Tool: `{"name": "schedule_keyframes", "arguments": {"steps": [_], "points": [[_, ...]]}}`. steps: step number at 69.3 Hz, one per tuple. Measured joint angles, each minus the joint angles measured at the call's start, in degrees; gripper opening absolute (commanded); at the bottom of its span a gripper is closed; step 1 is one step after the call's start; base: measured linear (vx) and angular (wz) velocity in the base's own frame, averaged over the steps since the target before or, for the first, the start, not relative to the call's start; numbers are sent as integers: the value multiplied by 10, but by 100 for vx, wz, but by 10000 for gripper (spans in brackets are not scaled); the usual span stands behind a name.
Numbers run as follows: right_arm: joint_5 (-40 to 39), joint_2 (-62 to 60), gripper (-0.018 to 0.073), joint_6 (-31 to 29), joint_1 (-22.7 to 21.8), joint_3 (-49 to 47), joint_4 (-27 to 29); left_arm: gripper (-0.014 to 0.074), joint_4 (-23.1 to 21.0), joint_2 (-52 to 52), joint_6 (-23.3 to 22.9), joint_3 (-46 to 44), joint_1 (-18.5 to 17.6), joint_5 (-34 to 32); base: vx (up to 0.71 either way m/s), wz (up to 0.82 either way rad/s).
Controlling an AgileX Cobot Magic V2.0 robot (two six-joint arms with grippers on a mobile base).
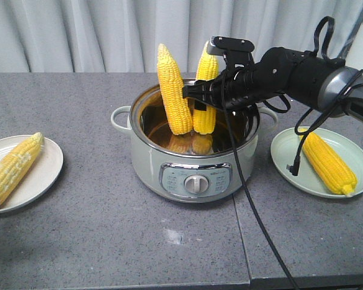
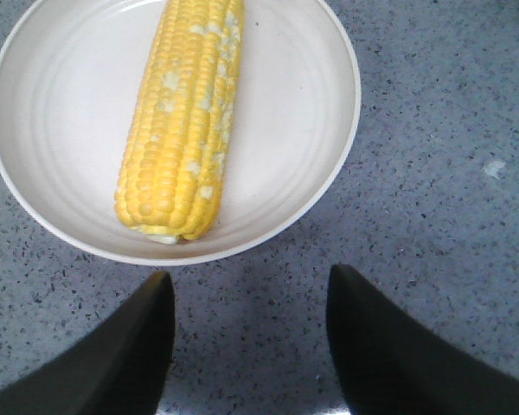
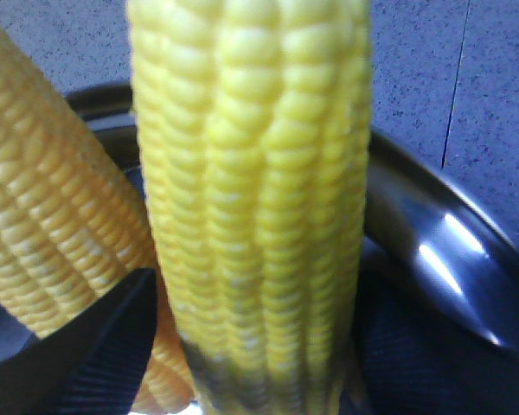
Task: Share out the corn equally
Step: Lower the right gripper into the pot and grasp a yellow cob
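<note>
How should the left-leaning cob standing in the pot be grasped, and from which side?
Grip the leaning cob around its upper half, above the pot rim, jaws across its width. Come level from the pot's left: it stands nearly upright, and the right hand holds the other cob on the right.

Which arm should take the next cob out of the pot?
Right. The right gripper is at the pot, jaws against both sides of the right-hand upright cob. The left gripper hangs open and empty just short of the left plate, away from the pot.
</note>
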Motion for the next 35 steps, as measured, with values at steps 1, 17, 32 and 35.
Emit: {"name": "schedule_keyframes", "arguments": {"steps": [1, 17, 32, 35], "points": [[-2, 1, 426, 0, 0, 0, 0, 391, 0, 0, 0, 0, 0, 0, 0, 0], [-18, 2, 344, 0, 0, 0, 2, 391, 0, 0, 0, 0, 0, 0, 0, 0], [-21, 4, 243, -3, 0, 0, 2, 391, 0, 0, 0, 0, 0, 0, 0, 0], [-21, 4, 239, -6, 0, 0, 2, 391, 0, 0, 0, 0, 0, 0, 0, 0]]}}
